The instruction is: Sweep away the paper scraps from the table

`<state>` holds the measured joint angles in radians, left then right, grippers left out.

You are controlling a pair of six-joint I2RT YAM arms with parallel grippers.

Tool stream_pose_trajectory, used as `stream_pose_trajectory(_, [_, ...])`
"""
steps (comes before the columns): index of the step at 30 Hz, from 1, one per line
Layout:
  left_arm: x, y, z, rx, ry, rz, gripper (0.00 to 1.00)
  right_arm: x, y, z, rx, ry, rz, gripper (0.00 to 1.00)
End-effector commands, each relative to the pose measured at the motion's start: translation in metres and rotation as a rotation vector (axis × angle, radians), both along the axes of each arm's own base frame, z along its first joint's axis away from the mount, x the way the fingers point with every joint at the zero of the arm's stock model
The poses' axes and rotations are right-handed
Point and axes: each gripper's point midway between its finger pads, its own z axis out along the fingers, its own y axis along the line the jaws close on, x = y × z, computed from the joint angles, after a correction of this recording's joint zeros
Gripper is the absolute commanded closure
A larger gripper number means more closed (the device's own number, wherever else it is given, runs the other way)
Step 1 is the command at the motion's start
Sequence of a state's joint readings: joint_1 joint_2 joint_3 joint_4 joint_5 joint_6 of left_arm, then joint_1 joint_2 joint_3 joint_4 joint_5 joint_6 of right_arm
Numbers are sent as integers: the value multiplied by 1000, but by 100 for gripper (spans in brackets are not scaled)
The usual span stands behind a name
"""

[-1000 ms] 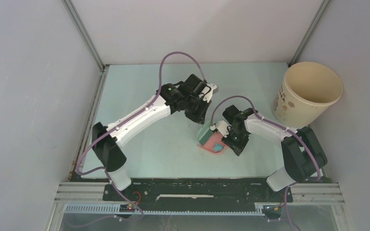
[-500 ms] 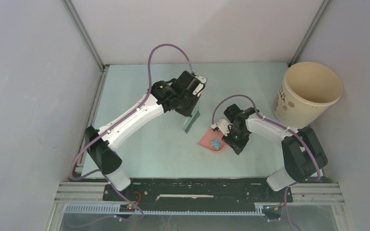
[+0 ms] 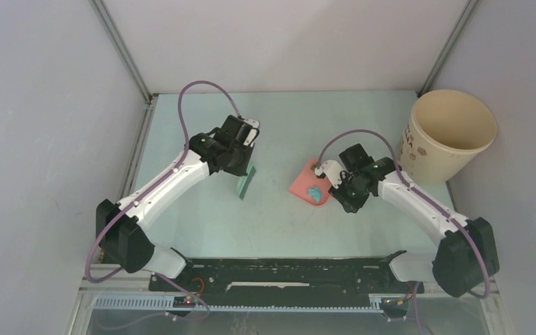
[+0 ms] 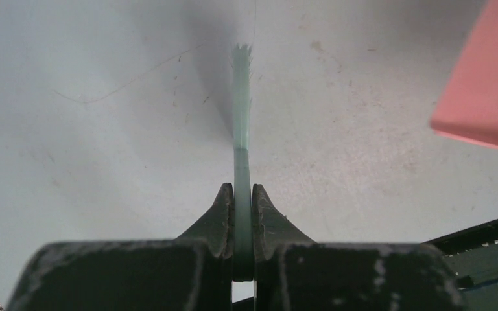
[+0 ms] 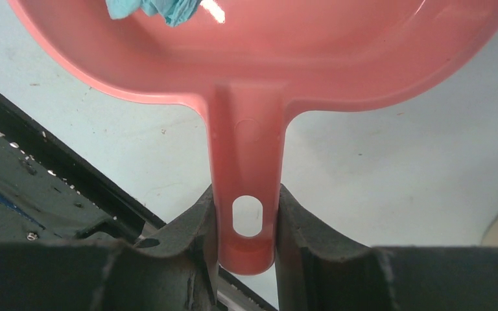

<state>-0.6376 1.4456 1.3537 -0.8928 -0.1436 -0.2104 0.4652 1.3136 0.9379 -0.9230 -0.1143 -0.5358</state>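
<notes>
While left gripper (image 4: 242, 194) pinches the teal-green bristle brush (image 4: 241, 110), right gripper (image 5: 246, 201) grips salmon-pink plastic dustpan (image 5: 337, 58) carrying light-blue paper scrap (image 5: 149, 10); next likely dumping.

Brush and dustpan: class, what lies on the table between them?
Nothing. The top view shows only bare table between the teal brush and the pink dustpan; the left wrist view agrees.

Glossy, smooth pink plastic dustpan (image 5: 363, 58); crumpled paper scrap (image 5: 159, 10); translucent teal plastic brush (image 4: 241, 129); matt, speckled table (image 4: 104, 181)
</notes>
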Motion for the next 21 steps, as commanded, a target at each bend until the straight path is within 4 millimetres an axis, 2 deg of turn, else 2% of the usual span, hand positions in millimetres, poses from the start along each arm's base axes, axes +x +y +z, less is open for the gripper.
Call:
stream_pose_trajectory(1, [15,-5,26,-127,-127,5,100,22,7,42,66,-154,6,100])
stream_pose_trajectory(3, [17,-1,21,-139,-133,15,100,34,6,53,95,-204,-25,100])
stream_pose_trajectory(8, [21,3,2,-191,-72,47,100,41,4,64,117,-176,-52,100])
stream_pose_trajectory(11, [19,3,4,-212,-43,45,100,44,-3,70,101,-158,-69,100])
stream_pose_trajectory(14, [20,9,7,-220,-61,82,100,51,-12,90,126,-181,-102,100])
stream_pose_trajectory(17, [24,19,4,-218,-60,163,100,67,-35,113,96,-250,-193,100])
stream_pose_trajectory(21, [22,13,1,-246,13,159,100,78,-71,136,92,-294,-299,100])
